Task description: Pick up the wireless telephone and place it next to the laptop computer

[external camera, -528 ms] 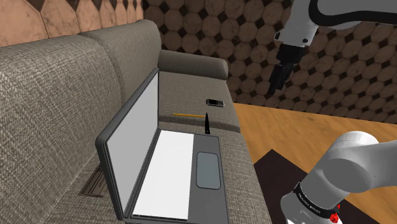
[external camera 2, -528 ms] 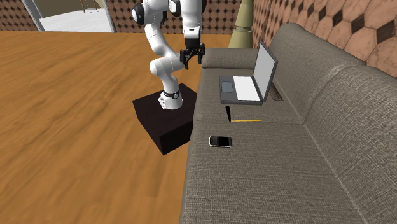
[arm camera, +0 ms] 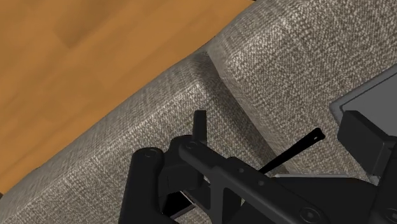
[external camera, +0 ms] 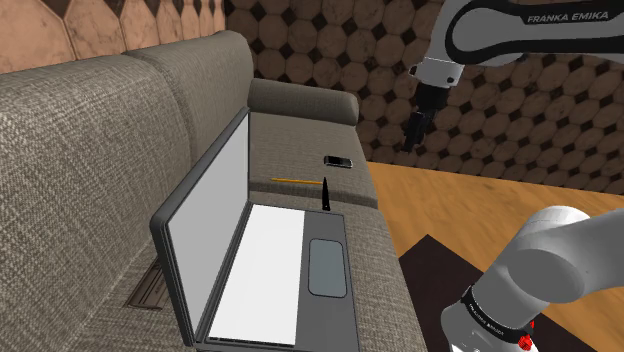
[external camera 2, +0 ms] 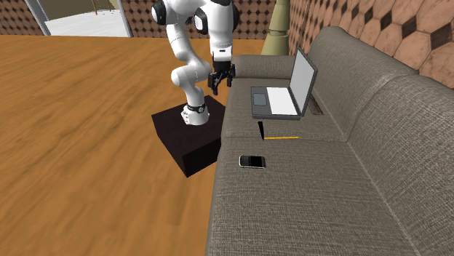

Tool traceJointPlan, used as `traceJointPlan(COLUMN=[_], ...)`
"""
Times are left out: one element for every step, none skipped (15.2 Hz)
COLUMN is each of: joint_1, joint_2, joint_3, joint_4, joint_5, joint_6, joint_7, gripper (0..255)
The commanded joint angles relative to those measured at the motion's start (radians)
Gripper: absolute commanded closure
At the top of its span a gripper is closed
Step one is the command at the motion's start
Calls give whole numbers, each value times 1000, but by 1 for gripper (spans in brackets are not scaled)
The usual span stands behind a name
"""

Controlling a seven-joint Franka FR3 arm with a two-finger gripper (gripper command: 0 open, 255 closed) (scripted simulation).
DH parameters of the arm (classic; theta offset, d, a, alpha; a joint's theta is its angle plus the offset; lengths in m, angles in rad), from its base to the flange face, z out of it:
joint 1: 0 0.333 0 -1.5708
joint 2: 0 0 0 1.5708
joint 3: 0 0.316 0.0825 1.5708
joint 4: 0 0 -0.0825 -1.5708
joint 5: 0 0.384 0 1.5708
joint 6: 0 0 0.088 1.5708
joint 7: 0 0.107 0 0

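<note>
Grey woven fabric covers the sofa (external camera: 100, 130), and everything you need lies on its seat. The laptop (external camera: 270, 270) stands open on the near cushion in the shoulder view, its pale keyboard deck facing up and its screen raised toward the backrest.

Your target, the wireless telephone (external camera: 338, 161), is a small dark handset with a lighter rim. It lies flat on the far cushion in the shoulder view, close to the seat's front edge and well apart from the laptop. Between the two you can see a thin yellow pencil (external camera: 290, 180) lying flat across the seat. A short black stick (external camera: 326, 193) lies near the pencil's end, just beyond the laptop's far corner.

The end effector (external camera 2: 221, 87) hangs in the air from the white arm (external camera: 520, 30), pointing down. In the second exterior view it sits beside the sofa's front edge, on the laptop's side, far from the telephone. Its jaws stand apart there, with nothing between them.

The black stand (external camera 2: 182, 142) rests on the wooden floor (external camera 2: 87, 131), close against the sofa's front. In the wrist view you look over the sofa's rounded front edge, with the floor past it and a grey corner of the laptop nearby.
</note>
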Motion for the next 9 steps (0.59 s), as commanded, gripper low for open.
traceJointPlan(joint_1=[4, 6, 8, 11, 13, 16, 19, 22, 25], joint_2=[62, 95, 129, 164, 200, 236, 273, 310, 348], joint_3=[-23, -33, -44, -54, -64, -74, -83, -92, -100], joint_4=[4, 10, 18, 27, 38, 50, 64, 79, 96], joint_5=[-12, -16, -19, -21, -22, -22, -21, -19, -16], joint_6=[64, 93, 122, 149, 176, 202, 227, 251, 274], joint_7=[-49, -72, -96, -119, -143, -166, -190, -214, -238], gripper=[0, 0, 0, 0, 0, 0, 0, 0, 0])
